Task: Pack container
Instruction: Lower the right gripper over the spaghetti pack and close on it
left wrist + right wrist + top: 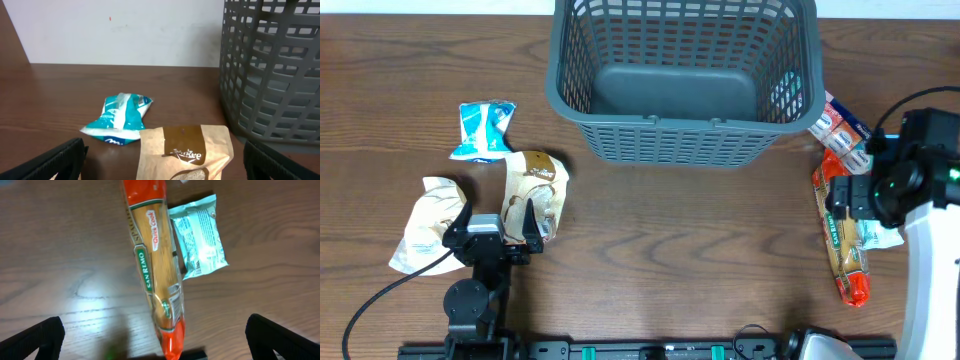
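The left gripper (495, 218) is held wide open, gripping nothing; a brown paper packet (538, 185) is seen just ahead of its right finger, a crumpled cream packet (425, 225) at its left, and a blue packet (483, 130) farther off; the right gripper (154, 322) is likewise spread open and empty, over a long spaghetti packet (155, 265), beside which a pale green sachet (199, 237) is laid; the container (685, 135) is set upright at the far middle of the table (700, 250), between the two arms; a red-and-white packet (840, 128) is found by its right corner.
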{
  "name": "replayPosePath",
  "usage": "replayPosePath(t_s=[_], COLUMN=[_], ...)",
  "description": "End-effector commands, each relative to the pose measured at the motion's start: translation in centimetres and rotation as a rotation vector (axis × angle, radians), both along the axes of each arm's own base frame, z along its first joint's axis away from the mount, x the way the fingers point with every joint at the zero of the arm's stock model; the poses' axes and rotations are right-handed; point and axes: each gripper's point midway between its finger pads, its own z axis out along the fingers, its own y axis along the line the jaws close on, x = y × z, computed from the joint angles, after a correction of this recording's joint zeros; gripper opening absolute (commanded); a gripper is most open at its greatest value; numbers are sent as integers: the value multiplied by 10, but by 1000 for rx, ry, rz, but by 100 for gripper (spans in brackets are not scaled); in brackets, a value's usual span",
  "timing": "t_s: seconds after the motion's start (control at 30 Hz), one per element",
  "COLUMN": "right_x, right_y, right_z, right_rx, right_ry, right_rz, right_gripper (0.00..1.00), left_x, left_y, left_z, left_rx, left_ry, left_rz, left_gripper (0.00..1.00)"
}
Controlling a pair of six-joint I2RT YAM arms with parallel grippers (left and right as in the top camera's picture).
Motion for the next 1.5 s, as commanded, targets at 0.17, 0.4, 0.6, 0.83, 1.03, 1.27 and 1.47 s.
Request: replayPosePath(t_s=[0.17, 0.4, 0.6, 0.83, 1.03, 1.27, 1.47], right_x=[18, 34, 49, 53, 49, 35, 26], right_y=[2, -14, -22, -23, -21, -15, -10], right_z=[-21, -46, -66, -87, -107, -129, -137], right_rx=[126, 103, 106, 128, 154, 181, 194], right_ry=[29, 78, 85, 121, 169, 205, 206], right_rz=[182, 178, 177, 181, 180, 140, 90], right_gripper=[99, 99, 99, 99, 99, 92, 99], left_x=[-1, -1, -1, -1, -1, -1, -1], left_y=[-1, -1, -1, -1, -1, -1, -1], left_z=[-15, -15, -15, -15, -15, -15, -15], left_rx=[-4, -4, -4, -4, -3, -3, 0], left_ry=[50, 50, 50, 50, 50, 50, 50], left_rz=[-7, -7, -7, -7, -7, -7, -7], left_gripper=[99, 99, 99, 99, 99, 99, 99])
